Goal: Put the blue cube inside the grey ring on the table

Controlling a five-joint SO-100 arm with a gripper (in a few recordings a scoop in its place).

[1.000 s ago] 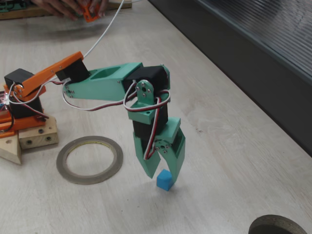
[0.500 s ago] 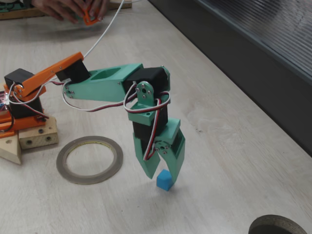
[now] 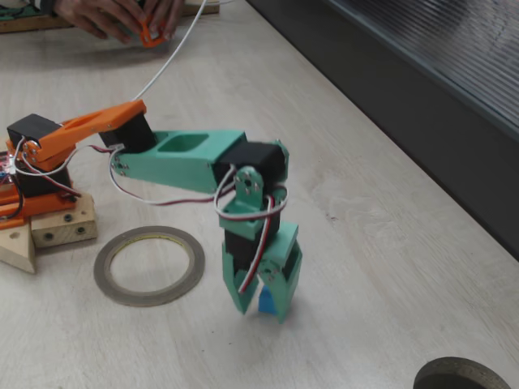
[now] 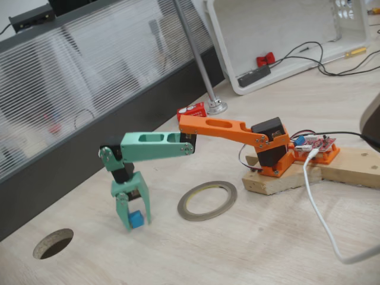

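The blue cube [image 3: 265, 301] [image 4: 136, 220] rests on the pale wood table [image 3: 389, 267] [image 4: 249, 255]. My green gripper [image 3: 261, 309] [image 4: 135, 224] points straight down over it, open, with one finger on each side of the cube and the tips close to the table. In both fixed views the cube sits nearer one finger, and part of it is hidden behind the fingers. The grey ring [image 3: 149, 300] [image 4: 181, 203] lies flat about a ring's width from the cube, between it and the arm's base. Nothing is inside the ring.
The arm's wooden base block [image 3: 57, 227] [image 4: 332, 166] stands past the ring. A dark round hole [image 3: 462, 374] [image 4: 53, 243] is near the table's edge. A dark ribbed panel [image 3: 422, 81] borders the table. A white cable [image 4: 320, 219] trails across it. A person's hands [image 3: 113, 16] hold an orange thing.
The gripper has come down from just above the cube, so its fingers now straddle it. The arm has stretched out lower. The cube has not moved.
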